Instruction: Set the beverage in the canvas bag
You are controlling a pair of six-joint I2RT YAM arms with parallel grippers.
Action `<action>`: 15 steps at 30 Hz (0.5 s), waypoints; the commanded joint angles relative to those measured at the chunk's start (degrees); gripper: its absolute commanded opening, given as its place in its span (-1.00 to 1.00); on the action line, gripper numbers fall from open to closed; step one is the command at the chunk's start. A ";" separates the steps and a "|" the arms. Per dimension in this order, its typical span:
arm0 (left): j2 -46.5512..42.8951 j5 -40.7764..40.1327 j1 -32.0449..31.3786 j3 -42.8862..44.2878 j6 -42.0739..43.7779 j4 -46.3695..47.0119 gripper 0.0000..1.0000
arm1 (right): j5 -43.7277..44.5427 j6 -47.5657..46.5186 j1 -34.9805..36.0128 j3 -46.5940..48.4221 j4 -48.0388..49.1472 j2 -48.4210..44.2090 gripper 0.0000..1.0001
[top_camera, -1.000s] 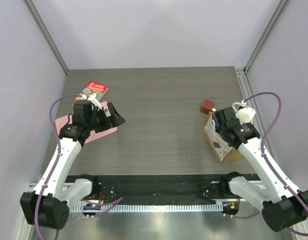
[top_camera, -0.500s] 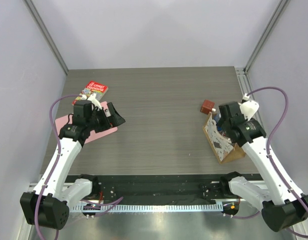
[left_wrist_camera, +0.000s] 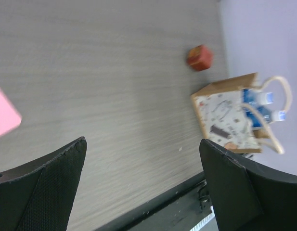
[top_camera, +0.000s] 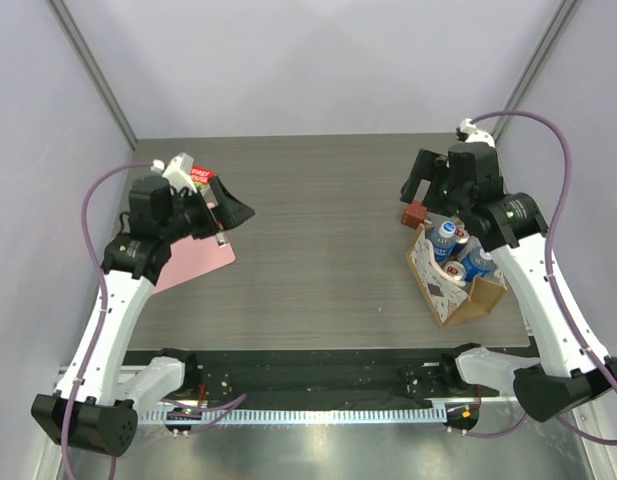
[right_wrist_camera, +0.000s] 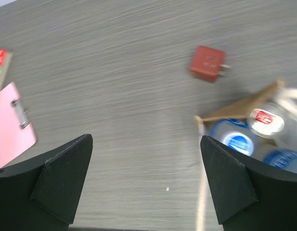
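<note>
We are holding the right gripper (right_wrist_camera: 146, 139) above the table just past the far end of the canvas bag (top_camera: 433, 283), its jaws spread wide with nothing between them. The left gripper (left_wrist_camera: 143, 140) is likewise gaping and empty, well apart on the other side. The beverage bottles (top_camera: 447, 238) are standing upright inside the bag, so we are judging the placing as done and the step in hand as getting clear. To do that well we are wanting a clean lift away. That means keeping the fingers off the cream rope handles (left_wrist_camera: 283, 79), which are looping loosely over the opening and could snag, and off the small red cube (top_camera: 416, 212) sitting just beside the bag's far corner. The bag is looking stiff and boxy, coarse tan weave with a white speckled panel, probably light enough to tip if dragged. The bottles are looking like smooth, round plastic with blue labels. The table (top_camera: 318, 200) is showing a matt grey wood grain, and a flat pink clipboard (top_camera: 198, 268) is lying by the left arm
</note>
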 commanded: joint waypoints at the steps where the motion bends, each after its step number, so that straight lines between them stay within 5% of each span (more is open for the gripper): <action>1: 1.36 4.00 -0.98 10.23 0.55 1.98 1.00 | -12.07 -3.19 1.01 3.56 7.73 -0.88 1.00; 6: 2.86 6.28 -2.30 18.84 6.08 -2.33 0.99 | -16.04 -0.99 1.10 0.14 16.17 -6.76 1.00; 15: 0.49 4.88 -4.24 21.76 8.64 -2.78 0.99 | -18.05 0.42 1.10 -6.55 19.18 -9.77 0.99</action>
